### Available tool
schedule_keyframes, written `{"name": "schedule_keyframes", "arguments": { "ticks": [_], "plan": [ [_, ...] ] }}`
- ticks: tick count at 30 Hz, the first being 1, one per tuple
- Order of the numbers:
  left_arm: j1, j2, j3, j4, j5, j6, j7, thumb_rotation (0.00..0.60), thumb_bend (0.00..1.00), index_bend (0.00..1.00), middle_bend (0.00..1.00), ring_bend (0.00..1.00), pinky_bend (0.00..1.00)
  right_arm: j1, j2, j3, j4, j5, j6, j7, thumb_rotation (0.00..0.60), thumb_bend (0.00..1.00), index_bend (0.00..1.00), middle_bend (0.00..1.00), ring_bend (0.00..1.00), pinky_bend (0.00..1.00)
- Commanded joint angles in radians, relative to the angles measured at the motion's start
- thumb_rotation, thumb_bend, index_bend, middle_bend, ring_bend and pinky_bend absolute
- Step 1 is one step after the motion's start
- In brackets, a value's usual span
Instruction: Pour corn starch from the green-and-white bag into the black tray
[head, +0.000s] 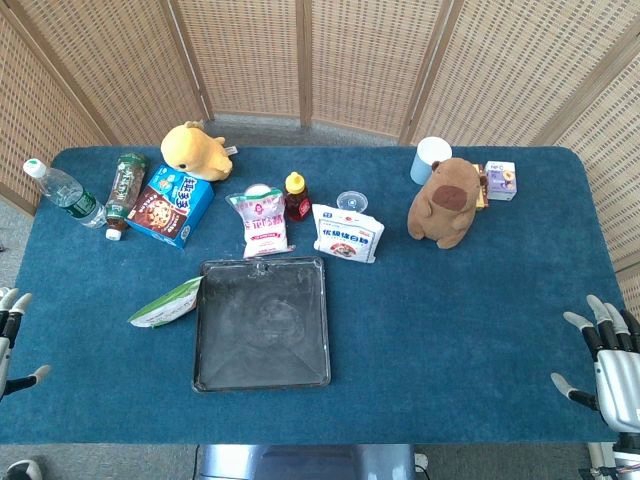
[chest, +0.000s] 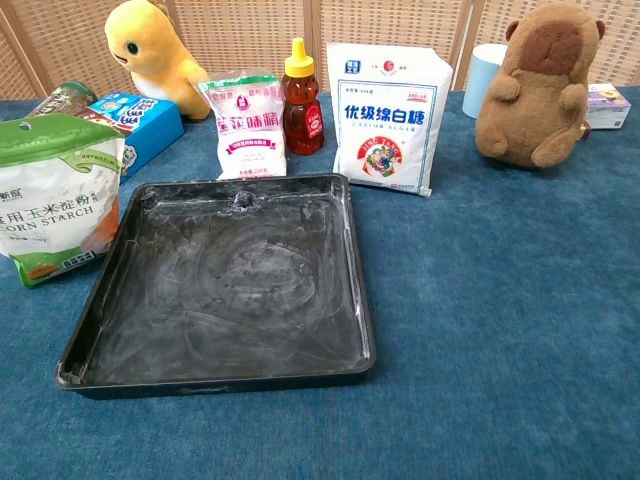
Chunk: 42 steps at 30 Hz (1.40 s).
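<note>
The green-and-white corn starch bag (head: 167, 304) (chest: 57, 195) stands just left of the black tray (head: 262, 322) (chest: 225, 280), leaning toward it. The tray's floor carries a thin white dusty film. My left hand (head: 10, 335) shows at the left edge of the head view, fingers apart, holding nothing, well left of the bag. At the lower right corner my right hand (head: 606, 355) rests with fingers spread and empty, far from the tray. Neither hand appears in the chest view.
Behind the tray stand a pink-white sachet (head: 261, 222), a honey bottle (head: 296, 196) and a white sugar bag (head: 347, 233). A yellow plush (head: 197, 151), blue box (head: 171, 205), two bottles (head: 66, 191) sit back left; a brown plush (head: 445, 202), blue cup (head: 431, 158) back right.
</note>
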Motion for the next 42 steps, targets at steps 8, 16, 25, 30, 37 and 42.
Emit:
{"name": "schedule_keyframes", "arguments": {
  "ticks": [8, 16, 25, 30, 37, 42],
  "plan": [
    [-0.007, -0.004, 0.000, 0.011, -0.005, -0.016, -0.018, 0.600, 0.09, 0.00, 0.00, 0.00, 0.08, 0.000, 0.000, -0.001, -0.001, -0.001, -0.001, -0.002, 0.600, 0.07, 0.20, 0.01, 0.00, 0.00],
    [-0.038, -0.055, -0.011, 0.051, 0.003, -0.045, -0.022, 0.600, 0.09, 0.00, 0.00, 0.00, 0.08, -0.002, 0.005, 0.001, -0.004, 0.000, 0.003, 0.009, 0.600, 0.07, 0.20, 0.01, 0.00, 0.00],
    [-0.129, -0.243, -0.034, 0.193, 0.045, -0.111, -0.100, 0.600, 0.09, 0.00, 0.00, 0.00, 0.08, -0.004, 0.013, -0.002, -0.007, -0.009, 0.005, 0.025, 0.600, 0.07, 0.20, 0.01, 0.00, 0.00],
    [-0.159, -0.304, -0.040, 0.210, 0.042, -0.141, -0.089, 0.600, 0.09, 0.00, 0.00, 0.00, 0.08, 0.001, 0.009, -0.004, -0.002, -0.004, -0.008, 0.021, 0.600, 0.07, 0.20, 0.01, 0.00, 0.00],
    [-0.194, -0.418, -0.065, 0.252, -0.015, -0.194, -0.072, 0.600, 0.09, 0.00, 0.00, 0.00, 0.08, 0.003, 0.007, -0.001, 0.000, 0.004, -0.012, 0.023, 0.600, 0.07, 0.20, 0.01, 0.00, 0.00],
    [-0.210, -0.485, -0.092, 0.281, -0.048, -0.195, -0.053, 0.600, 0.09, 0.00, 0.00, 0.00, 0.08, 0.004, 0.008, 0.002, 0.003, 0.014, -0.016, 0.028, 0.600, 0.07, 0.20, 0.01, 0.00, 0.00]
  ]
}}
